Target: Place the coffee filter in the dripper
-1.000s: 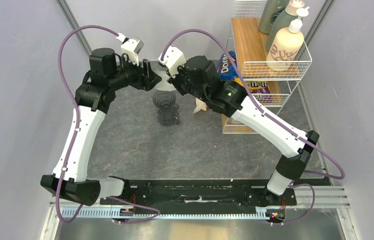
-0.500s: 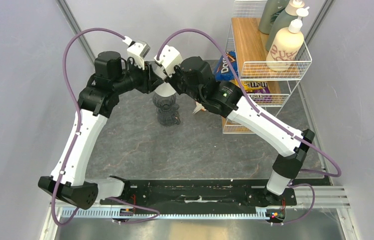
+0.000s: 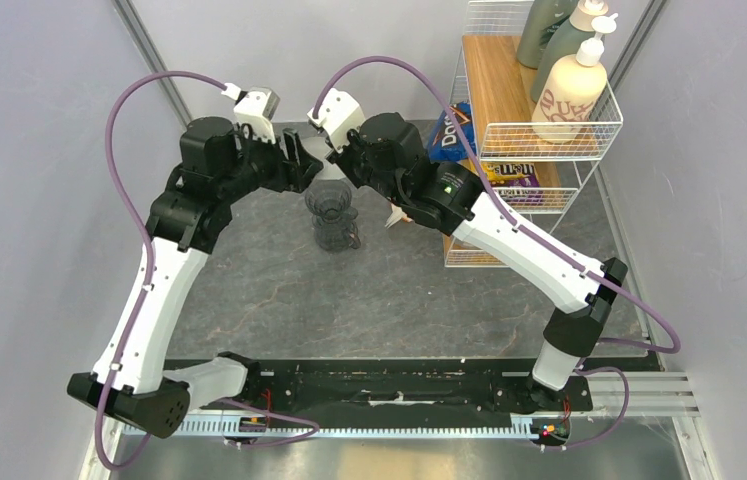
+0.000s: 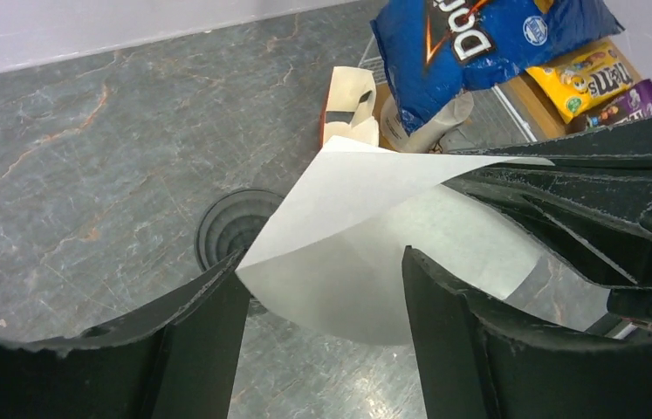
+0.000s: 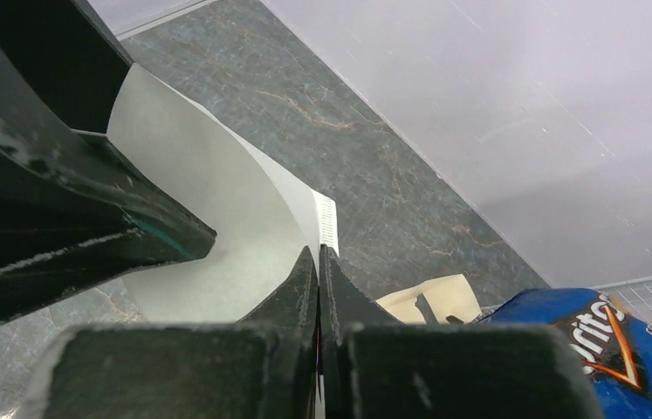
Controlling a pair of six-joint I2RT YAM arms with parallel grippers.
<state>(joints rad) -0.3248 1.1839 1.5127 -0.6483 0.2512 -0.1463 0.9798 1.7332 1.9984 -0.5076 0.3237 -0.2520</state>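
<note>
The coffee filter [image 4: 366, 236], a white paper cone with its mouth open, hangs above the table between both grippers. My right gripper [image 5: 319, 250] is shut on the filter's seam edge. My left gripper [image 4: 322, 257] is open, with one finger on each side of the filter's lower rim. The filter also shows in the right wrist view [image 5: 209, 218]. The dark ribbed dripper [image 3: 332, 212] stands upright on the table just in front of and below the filter. Its rim [image 4: 222, 229] shows under the paper. In the top view the left gripper [image 3: 301, 165] and right gripper [image 3: 333, 163] meet above the dripper.
A beige-and-white filter packet [image 4: 348, 100] lies right of the dripper. A blue chip bag [image 4: 470, 44] and candy packs sit by the wire rack [image 3: 549, 130]. Bottles [image 3: 569, 90] stand on the rack's top shelf. Grey walls close in at the back and sides.
Both arms first closed in together over the dripper. My left arm has since pulled slightly back to the left. The right gripper still holds the filter in about the same place.
</note>
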